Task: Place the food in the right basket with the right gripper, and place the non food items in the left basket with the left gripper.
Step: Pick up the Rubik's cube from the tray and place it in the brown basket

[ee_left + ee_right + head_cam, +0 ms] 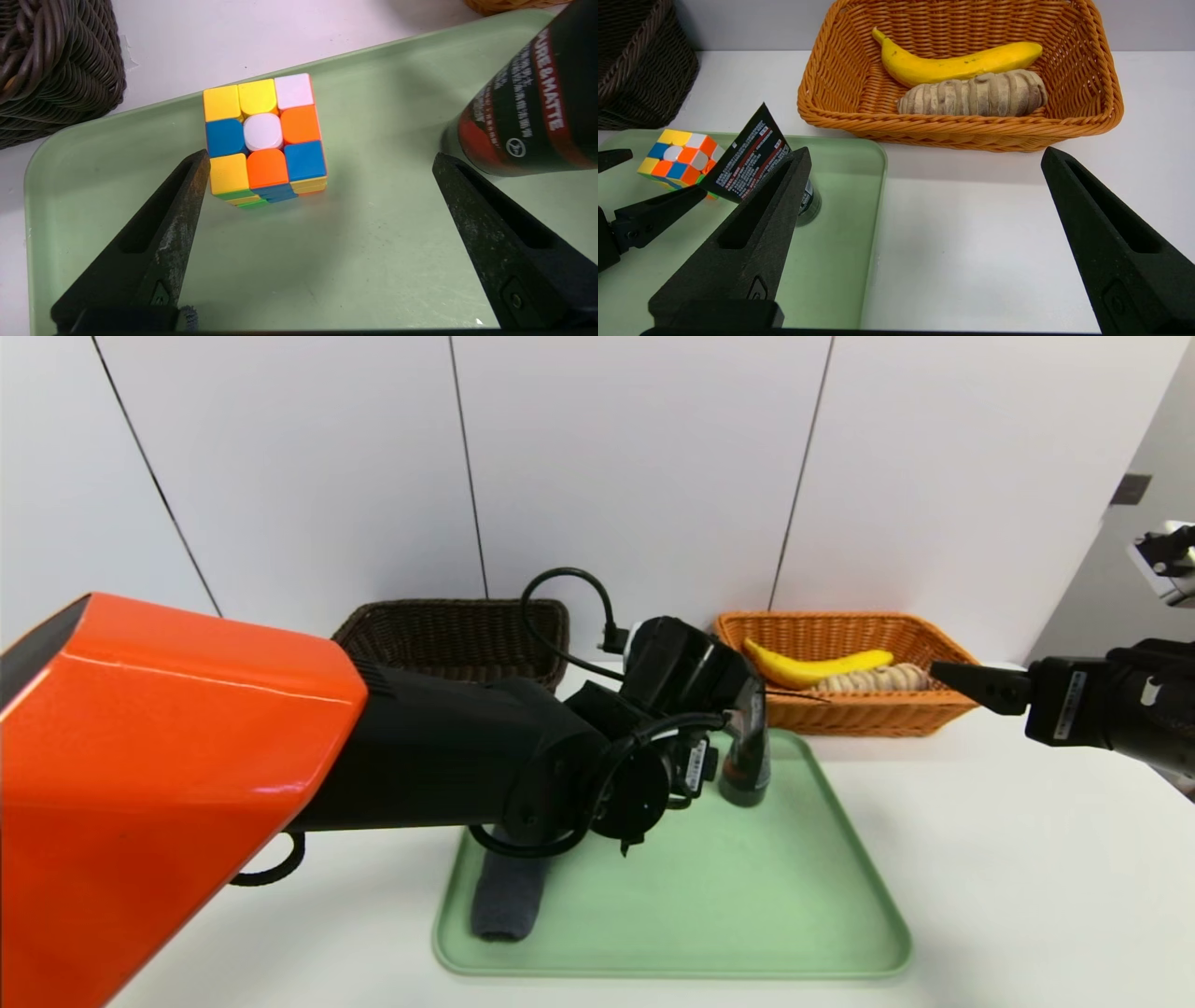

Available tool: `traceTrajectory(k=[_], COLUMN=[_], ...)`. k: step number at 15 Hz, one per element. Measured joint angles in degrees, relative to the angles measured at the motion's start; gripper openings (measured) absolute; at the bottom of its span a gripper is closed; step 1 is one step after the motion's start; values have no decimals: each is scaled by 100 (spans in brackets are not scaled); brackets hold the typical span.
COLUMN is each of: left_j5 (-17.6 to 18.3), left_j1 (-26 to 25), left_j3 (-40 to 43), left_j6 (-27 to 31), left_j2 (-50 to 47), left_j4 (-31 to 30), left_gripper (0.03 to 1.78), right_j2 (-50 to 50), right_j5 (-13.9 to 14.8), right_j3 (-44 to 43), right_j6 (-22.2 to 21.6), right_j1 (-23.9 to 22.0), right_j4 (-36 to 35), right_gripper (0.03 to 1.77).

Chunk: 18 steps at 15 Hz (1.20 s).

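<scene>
Hovering over green tray (pixel 373 242): left tool (pixel 322 158), jaws wide apart, nothing between them held; puzzle cube (pixel 266 140) ahead, on tray. Squeeze tube (pixel 523 107), upright beside one finger. Step in hand, apparently: cube pickup; next, centre, lower, close, avoiding tube. Right tool (pixel 927 151), parted, idle near orange wicker basket (pixel 962 122), which holds banana (pixel 957 63) and striped bread roll (pixel 976 94).

In the head view, the left arm (pixel 439 751) is hiding the puzzle cube and covering the upper end of the rolled cloth (pixel 509 896) toward twelve o'clock. The right arm (pixel 1148 700) is running off at three o'clock. In the right wrist view, the dark basket (pixel 640 70) is being cut off at ten o'clock.
</scene>
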<state>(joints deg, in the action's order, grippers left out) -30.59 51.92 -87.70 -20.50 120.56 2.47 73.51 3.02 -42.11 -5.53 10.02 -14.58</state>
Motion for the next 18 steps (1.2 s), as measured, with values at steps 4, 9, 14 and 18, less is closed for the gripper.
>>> traceTrajectory(k=[4,9,14,18], left_j5=[-9,44,52,107], left_j1=[-221,-286,-295,-388], left_j3=[-54,-146,-277,-290], left_j6=[9,-2,-2,-7], left_j2=[123,311,479,603], left_j4=[-22,-37,-30,-28], left_gripper=[169,169,169,169], right_j2=[-50,-124,-144,-146], right_j5=[4,11,13,11], right_j3=[82,156,167,193], right_j6=[-2,5,5,2], right_j1=[6,15,15,15], right_j4=[0,6,9,9], right_gripper=[171,171,171,171])
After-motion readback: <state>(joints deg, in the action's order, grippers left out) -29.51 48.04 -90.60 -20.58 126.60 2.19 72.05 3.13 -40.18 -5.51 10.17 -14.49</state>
